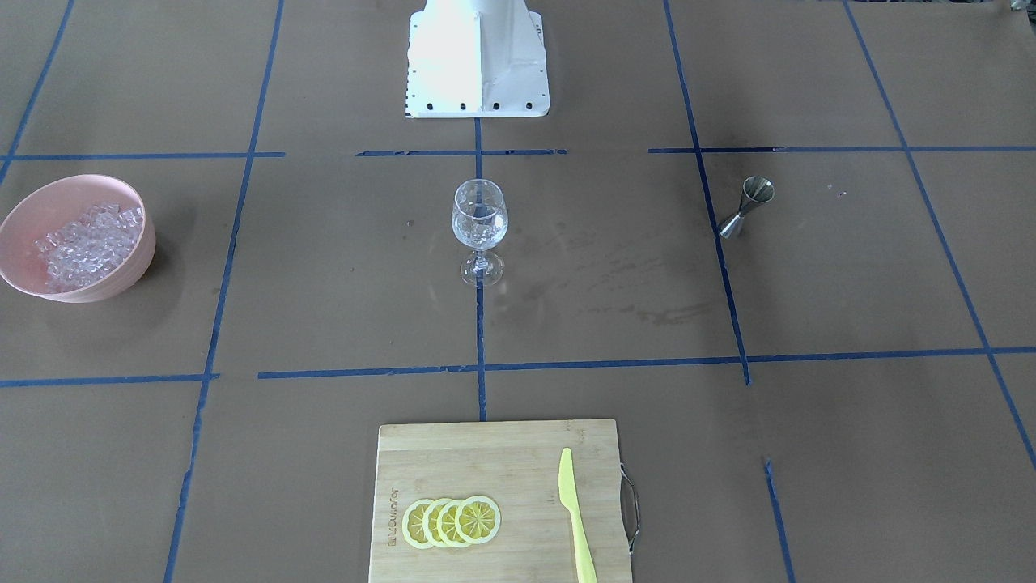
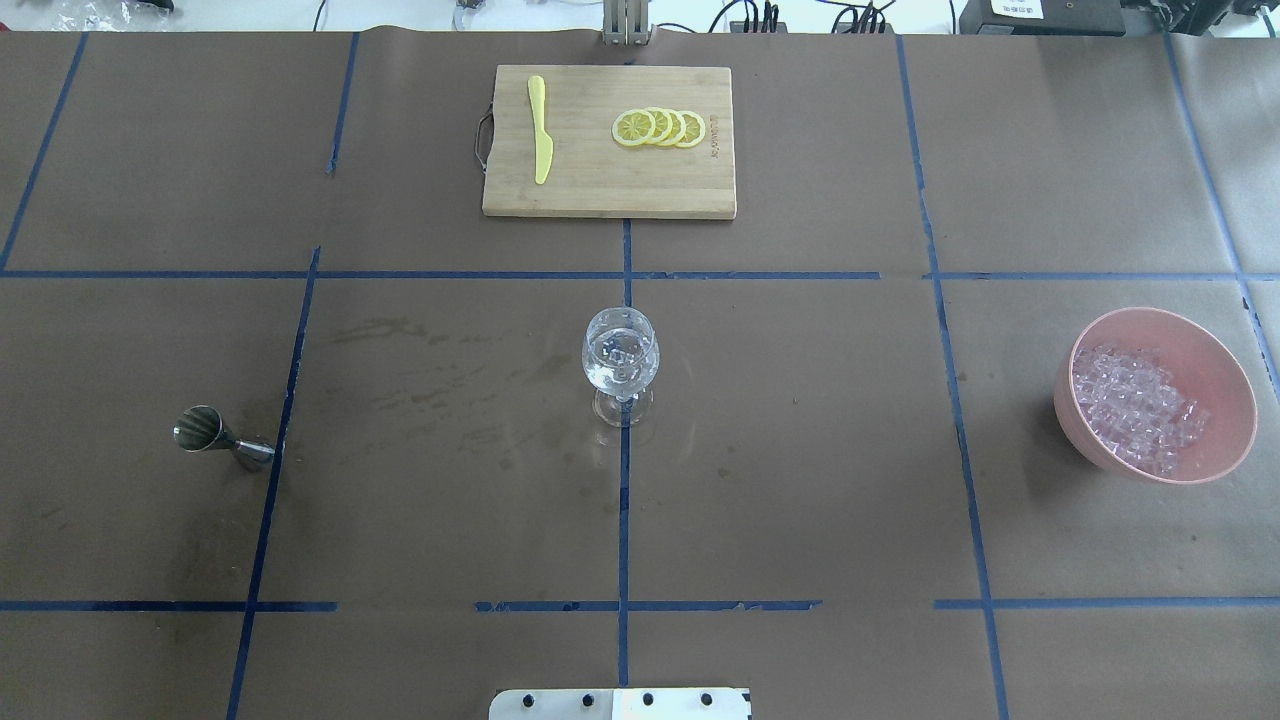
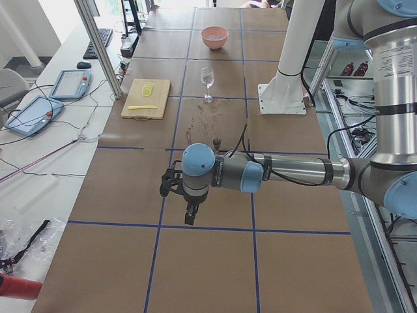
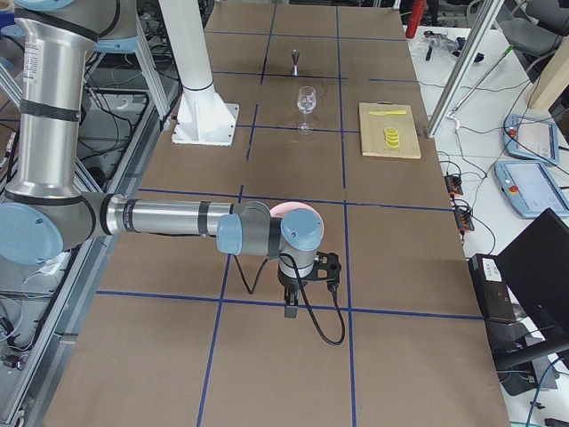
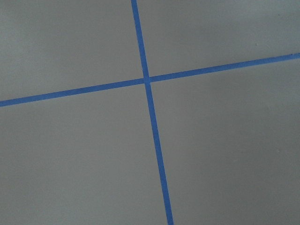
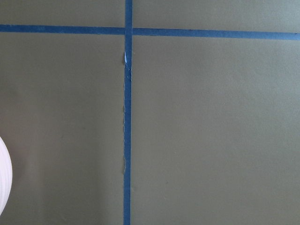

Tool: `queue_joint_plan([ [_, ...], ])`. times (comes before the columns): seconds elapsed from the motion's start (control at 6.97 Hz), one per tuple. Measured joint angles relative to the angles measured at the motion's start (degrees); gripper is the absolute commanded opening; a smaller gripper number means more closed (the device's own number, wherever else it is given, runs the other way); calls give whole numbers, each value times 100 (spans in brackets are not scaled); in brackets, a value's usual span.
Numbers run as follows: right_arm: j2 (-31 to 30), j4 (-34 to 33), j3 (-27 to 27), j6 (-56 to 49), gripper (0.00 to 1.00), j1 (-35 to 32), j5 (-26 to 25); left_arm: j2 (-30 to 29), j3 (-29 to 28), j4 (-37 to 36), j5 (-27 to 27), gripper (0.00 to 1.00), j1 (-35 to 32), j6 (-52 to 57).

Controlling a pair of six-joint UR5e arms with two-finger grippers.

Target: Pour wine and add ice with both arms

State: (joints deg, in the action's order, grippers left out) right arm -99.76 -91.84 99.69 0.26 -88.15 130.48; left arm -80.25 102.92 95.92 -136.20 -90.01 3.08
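A clear wine glass [image 1: 479,219] [image 2: 620,360] stands upright at the table's middle, with glassy bits in its bowl. Wine itself is out of view. The ice [image 1: 85,243] [image 2: 1135,405] fills a pink bowl [image 2: 1225,400] on my right side. My left gripper [image 3: 189,215] hangs pointing down over bare table, far from the glass, at the end of the near arm in the exterior left view. My right gripper [image 4: 291,307] hangs the same way just in front of the pink bowl [image 4: 289,209]. I cannot tell whether either gripper is open or shut.
A steel jigger [image 1: 746,206] [image 2: 215,435] stands on my left side. A wooden cutting board [image 2: 600,190] at the far edge carries lemon slices [image 2: 660,127] and a yellow knife [image 2: 540,140]. The white base block [image 1: 477,65] sits in front of the glass. Blue tape lines [image 5: 147,79] grid the brown table.
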Motion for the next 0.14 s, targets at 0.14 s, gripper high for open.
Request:
queue_joint_plan([
  [0.14, 6, 0, -21, 0, 100, 0, 1, 0, 0, 0, -2, 100, 1, 0],
])
